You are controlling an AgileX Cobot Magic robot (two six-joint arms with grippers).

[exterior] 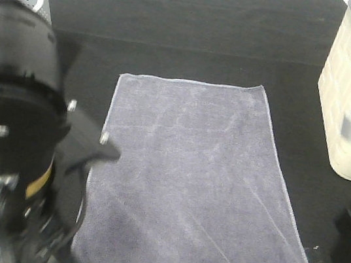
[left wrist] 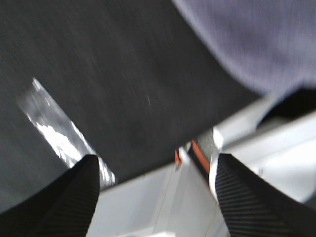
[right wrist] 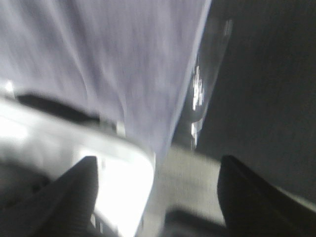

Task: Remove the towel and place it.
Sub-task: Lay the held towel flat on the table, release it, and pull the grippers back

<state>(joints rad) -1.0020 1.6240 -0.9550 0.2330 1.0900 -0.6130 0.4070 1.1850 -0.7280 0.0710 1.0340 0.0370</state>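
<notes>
Towel (exterior: 193, 187) lies spread flat, full length, on the black table (exterior: 178, 26); placement looks complete. Left gripper (left wrist: 158, 163) and right gripper (right wrist: 158, 163) both show fingers well apart, nothing between them, likely kept clear so the cloth lies unwrinkled.

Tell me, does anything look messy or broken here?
Nothing stands out. The towel lies spread out flat on the black table, with only faint creases and no folded corners showing. No spill or tear shows. Its near end runs out of the picture, so that part cannot be checked.
</notes>
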